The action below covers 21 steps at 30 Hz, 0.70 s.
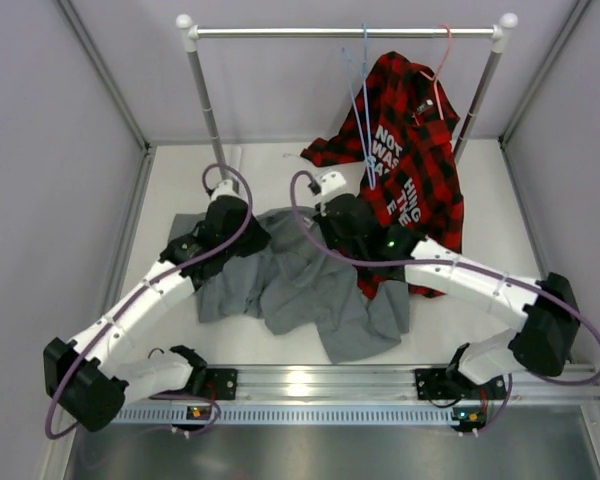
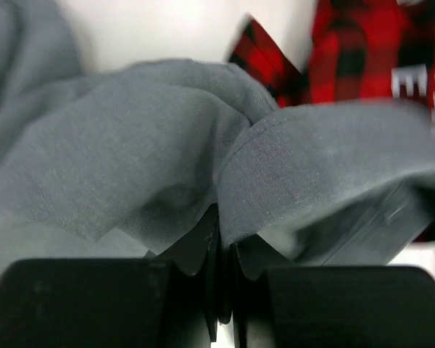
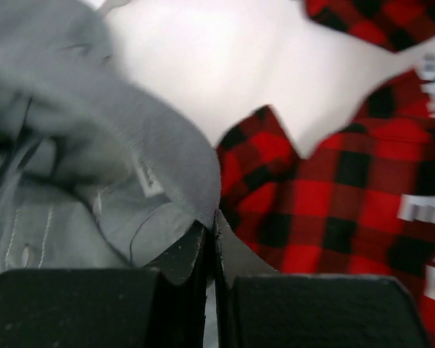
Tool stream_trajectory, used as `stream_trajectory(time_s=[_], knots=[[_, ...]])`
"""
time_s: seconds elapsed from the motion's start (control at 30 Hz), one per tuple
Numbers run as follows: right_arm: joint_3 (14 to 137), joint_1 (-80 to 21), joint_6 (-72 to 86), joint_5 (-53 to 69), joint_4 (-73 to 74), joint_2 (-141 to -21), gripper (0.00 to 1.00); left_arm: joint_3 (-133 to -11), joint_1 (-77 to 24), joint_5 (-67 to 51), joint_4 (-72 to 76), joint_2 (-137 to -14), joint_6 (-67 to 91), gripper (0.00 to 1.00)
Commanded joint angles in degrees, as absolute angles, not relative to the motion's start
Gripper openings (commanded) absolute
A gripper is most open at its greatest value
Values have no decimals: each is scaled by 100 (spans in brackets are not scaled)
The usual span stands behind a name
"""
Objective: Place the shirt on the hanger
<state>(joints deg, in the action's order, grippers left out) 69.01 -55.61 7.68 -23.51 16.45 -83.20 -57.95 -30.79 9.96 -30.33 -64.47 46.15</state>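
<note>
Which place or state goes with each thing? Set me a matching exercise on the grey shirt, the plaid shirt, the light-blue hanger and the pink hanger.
Things:
1. grey shirt
2. plaid shirt
3. light-blue hanger
4. pink hanger

Places or states:
a. hangs bare from the rail
b. crumpled on the table, pinched by the left tool and the right tool
c. hooked on the rail, carrying a shirt
d. red and black, draped from a hanger

Pairs: 1-b, 2-d, 3-a, 4-c

Shirt (image 3: 72,109) label (image 3: 151,179) blurred, seemingly unreadable.
</note>
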Motion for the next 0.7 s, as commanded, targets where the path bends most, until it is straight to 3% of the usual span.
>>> stream_trajectory(time_s=[0.0, 0.23, 0.4, 0.53, 0.67], knots=[[6813, -5107, 633, -2708, 2469, -7648, 0, -5397, -3708, 694, -1944, -6012, 4307, 12], [6179, -5080, 1019, -1505, 2979, -6979, 0, -5212, -4964, 1537, -1336, -6239, 3130, 19], [6082, -5080, 1186, -1222, 3164, -6662, 0, -5291, -5133, 1942, -1345, -6346, 2558, 56], [6143, -5080, 1213, -1274, 3287, -6609, 0, -5475, -5264, 2372, -1528, -6459, 2303, 57], [6170, -5080, 1204, -1300, 3322, -6671, 0, -5721, -5449, 2934, -1775, -6592, 2022, 52]])
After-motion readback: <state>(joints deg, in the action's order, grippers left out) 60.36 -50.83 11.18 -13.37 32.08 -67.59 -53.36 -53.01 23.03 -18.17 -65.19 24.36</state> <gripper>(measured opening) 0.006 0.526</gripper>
